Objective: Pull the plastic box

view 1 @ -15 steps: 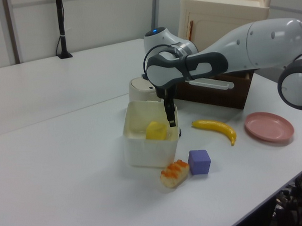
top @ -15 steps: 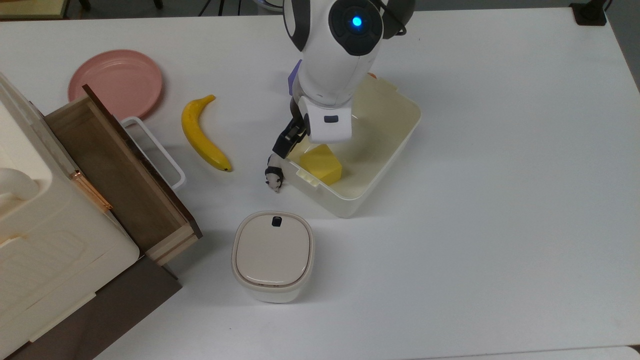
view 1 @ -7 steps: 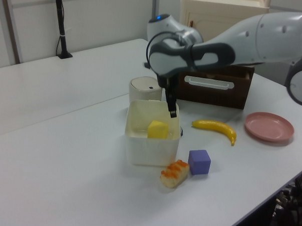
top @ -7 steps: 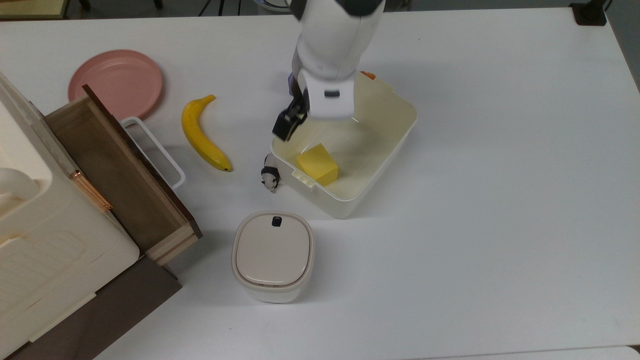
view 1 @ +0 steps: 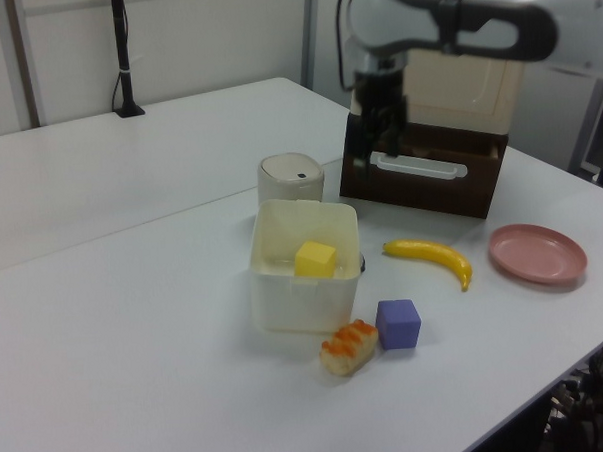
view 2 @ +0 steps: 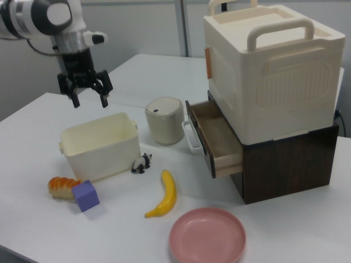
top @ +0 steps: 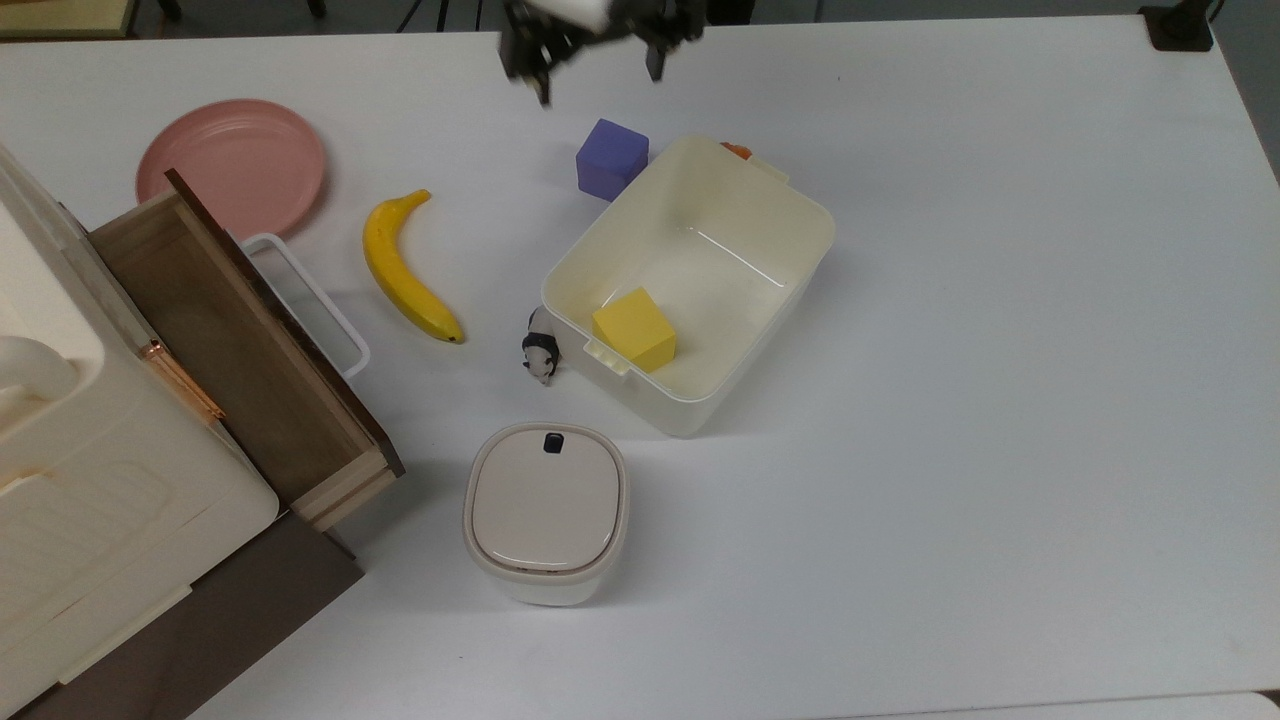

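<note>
The plastic box (top: 826, 225) is a cream-white bin standing open on the white table, with a yellow block (top: 635, 328) inside near its short end. My gripper (top: 598, 75) hangs open and empty in the air, beyond the box towards the top view's top edge. In the right view the gripper (view 2: 88, 100) hovers above and behind the box (view 2: 104, 156), touching nothing. The left view shows the box (view 1: 300, 306) with the yellow block (view 1: 315, 258) in it, and the gripper (view 1: 386, 132) high up in front of the drawer.
A purple cube (top: 611, 158) and a bread roll (view 2: 63, 186) lie by the box's far end, a panda toy (top: 541, 357) by its near corner. A banana (top: 405, 268), pink plate (top: 231, 165), lidded container (top: 545, 510) and cabinet with open drawer (top: 240, 350) are in the top view's left half.
The gripper has left the box's rim and risen, moving towards the top view's top edge. The box first shifted slightly towards the top view's left edge, then stayed put.
</note>
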`<action>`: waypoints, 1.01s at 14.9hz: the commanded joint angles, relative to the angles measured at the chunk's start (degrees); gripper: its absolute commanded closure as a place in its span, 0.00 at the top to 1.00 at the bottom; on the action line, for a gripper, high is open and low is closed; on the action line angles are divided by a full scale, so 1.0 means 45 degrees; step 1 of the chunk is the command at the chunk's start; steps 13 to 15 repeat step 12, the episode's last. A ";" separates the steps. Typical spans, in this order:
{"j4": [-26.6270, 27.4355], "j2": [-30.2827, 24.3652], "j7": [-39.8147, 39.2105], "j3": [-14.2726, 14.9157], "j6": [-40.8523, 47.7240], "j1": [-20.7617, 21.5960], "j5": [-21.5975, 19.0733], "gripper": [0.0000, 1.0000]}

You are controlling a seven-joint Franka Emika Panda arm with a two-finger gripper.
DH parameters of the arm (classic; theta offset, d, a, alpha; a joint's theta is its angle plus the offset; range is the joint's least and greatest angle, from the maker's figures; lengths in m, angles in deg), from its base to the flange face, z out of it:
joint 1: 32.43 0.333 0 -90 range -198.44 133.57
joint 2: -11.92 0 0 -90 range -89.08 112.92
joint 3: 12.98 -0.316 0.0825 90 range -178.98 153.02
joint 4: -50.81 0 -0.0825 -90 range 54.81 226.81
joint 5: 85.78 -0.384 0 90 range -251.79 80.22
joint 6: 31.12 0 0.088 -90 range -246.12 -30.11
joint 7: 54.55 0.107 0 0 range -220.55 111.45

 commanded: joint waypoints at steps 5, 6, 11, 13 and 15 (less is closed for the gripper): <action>0.0032 -0.0706 0.2609 0.0099 -0.0473 -0.1221 -0.0463 1.00; 0.0051 -0.0686 0.2609 0.0119 -0.0688 -0.1240 -0.0658 1.00; 0.0051 -0.0627 0.2609 0.0099 -0.0769 -0.1436 -0.1069 1.00; 0.0071 -0.0647 0.2609 0.0099 -0.0769 -0.1436 -0.1070 1.00; 0.0071 -0.0647 0.2609 0.0099 -0.0769 -0.1436 -0.1070 1.00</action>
